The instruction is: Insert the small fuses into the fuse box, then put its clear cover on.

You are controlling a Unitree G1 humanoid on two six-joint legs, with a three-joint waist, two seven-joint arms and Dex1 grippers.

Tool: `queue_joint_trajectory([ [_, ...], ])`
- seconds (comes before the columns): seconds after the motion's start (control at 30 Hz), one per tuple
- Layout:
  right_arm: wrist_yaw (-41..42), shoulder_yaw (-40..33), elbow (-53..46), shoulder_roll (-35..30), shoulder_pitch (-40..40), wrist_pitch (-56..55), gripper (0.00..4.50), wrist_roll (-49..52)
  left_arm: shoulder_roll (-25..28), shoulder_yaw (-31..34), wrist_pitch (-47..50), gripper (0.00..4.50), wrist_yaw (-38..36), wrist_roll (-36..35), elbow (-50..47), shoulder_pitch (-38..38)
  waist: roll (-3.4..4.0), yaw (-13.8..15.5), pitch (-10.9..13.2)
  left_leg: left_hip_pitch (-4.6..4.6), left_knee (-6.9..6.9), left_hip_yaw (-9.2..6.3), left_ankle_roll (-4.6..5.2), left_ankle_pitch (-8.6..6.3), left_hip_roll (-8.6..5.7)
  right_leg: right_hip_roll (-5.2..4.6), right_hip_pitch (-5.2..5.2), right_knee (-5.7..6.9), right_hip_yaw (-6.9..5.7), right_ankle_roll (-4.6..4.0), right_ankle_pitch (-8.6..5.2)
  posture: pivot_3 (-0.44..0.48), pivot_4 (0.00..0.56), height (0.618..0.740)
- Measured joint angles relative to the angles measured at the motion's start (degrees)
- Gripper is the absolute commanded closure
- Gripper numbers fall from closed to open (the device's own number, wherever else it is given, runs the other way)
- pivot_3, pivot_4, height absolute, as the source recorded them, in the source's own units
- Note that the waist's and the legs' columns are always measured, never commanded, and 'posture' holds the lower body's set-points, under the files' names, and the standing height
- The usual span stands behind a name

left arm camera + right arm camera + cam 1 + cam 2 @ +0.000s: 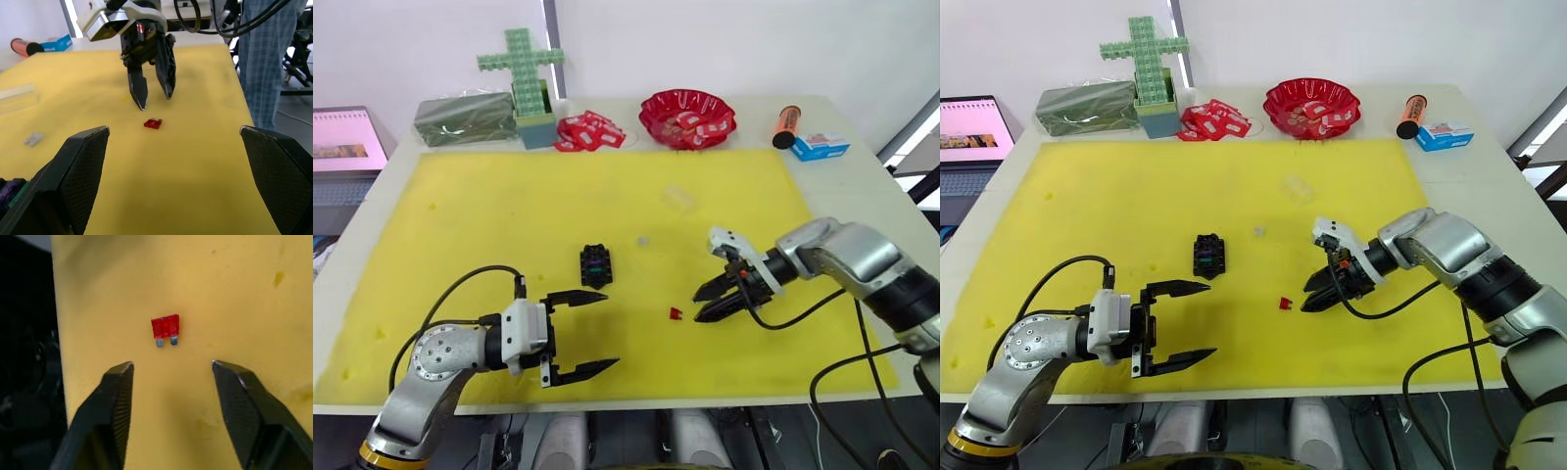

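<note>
The right tool (710, 303) is hovering low over the yellow mat (489, 206) with its two fingers spread and pinching nothing, its tips aimed at the red fuse (675, 313), which is lying flat on the mat just beside them, toward the robot's left. In the right wrist view the red fuse (165, 328) is sitting just ahead of the gap between the fingertips, its metal blades pointing back toward the tool, so a short reach forward and down should bring the fingers to either side of its body. The left tool (582, 335) is waiting near the front edge of the mat, spread wide and empty, clearly farther from the fuse than the right. The fuse box (595, 264) is standing near the middle of the mat, with something green in it, apart from the fuse. A grey fuse (643, 240) is lying beyond it, and the clear cover (678, 199) farther back.
</note>
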Motion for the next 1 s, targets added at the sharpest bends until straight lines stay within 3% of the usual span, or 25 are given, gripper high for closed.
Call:
queue_joint_trajectory([
  [0.07,2.30,0.00,2.02,1.82,-0.57,-0.74,1.67,-2.49,0.00,0.01,-0.01,0.00,0.04,0.02,-0.14,0.00,0.00,0.04,0.00,0.01,-0.01,-0.02,0.00,0.00,0.00,0.00,-0.01,0.03,0.00,0.00,0.00,0.000,0.150,0.740],
  [0.17,5.52,-0.22,4.55,3.87,-1.06,-1.19,2.22,-5.67,0.05,0.02,-0.01,0.00,0.05,0.10,-0.15,0.34,0.00,0.08,0.00,0.03,0.01,-0.04,0.00,0.00,0.01,-0.01,0.02,0.04,-0.01,-0.01,0.01,0.000,0.150,0.740],
  [0.3,8.60,-0.48,5.99,5.74,-1.21,-1.48,3.59,-8.81,0.10,0.03,0.00,0.00,0.06,0.11,-0.16,0.42,0.01,0.04,0.00,0.04,0.00,-0.05,-0.01,0.00,0.01,-0.03,0.02,0.04,-0.01,-0.02,0.01,0.000,0.150,0.740],
  [1.0,13.49,-0.10,12.79,12.33,-5.87,0.92,3.59,-15.01,0.24,-0.04,1.69,0.00,1.86,0.10,-1.13,-0.30,0.03,-0.04,0.00,0.05,-0.01,-0.06,-0.01,0.00,-0.02,-0.07,0.03,0.08,-0.01,-0.03,0.02,0.000,0.150,0.740],
])
